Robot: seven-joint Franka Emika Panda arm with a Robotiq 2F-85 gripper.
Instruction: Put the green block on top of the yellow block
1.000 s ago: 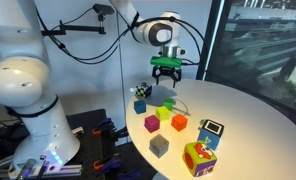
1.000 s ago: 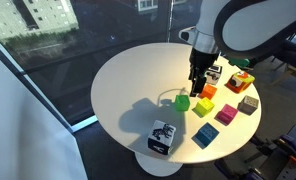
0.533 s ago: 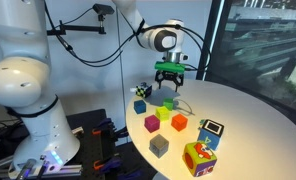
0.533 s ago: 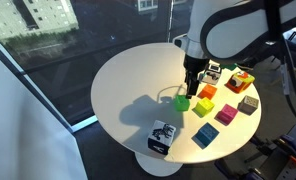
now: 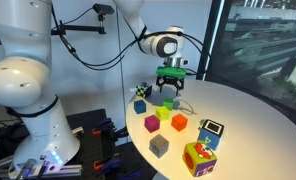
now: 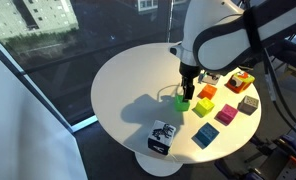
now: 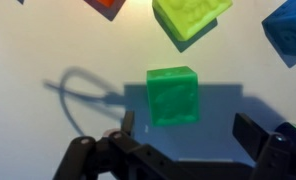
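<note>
The green block point(image 5: 169, 104) sits on the round white table point(image 5: 238, 110), and also shows in the other exterior view point(image 6: 181, 101). The yellow block point(image 5: 163, 114) stands right next to it point(image 6: 203, 108). My gripper point(image 5: 169, 94) hangs open just above the green block point(image 6: 184, 91). In the wrist view the green block point(image 7: 173, 95) lies between and slightly ahead of my open fingers point(image 7: 188, 135), untouched. The yellow block point(image 7: 191, 18) is at the top edge.
Around them are an orange cube point(image 5: 179, 123), a purple cube point(image 5: 152, 122), a blue cube point(image 5: 140, 106), a grey cube point(image 5: 159, 146), a multicoloured patterned cube point(image 5: 199, 158) and black-and-white patterned cubes point(image 5: 211, 131) point(image 6: 161, 137). The table edge is close point(image 6: 108, 115).
My gripper has come down and shifted slightly towards the green block. The blocks have not moved.
</note>
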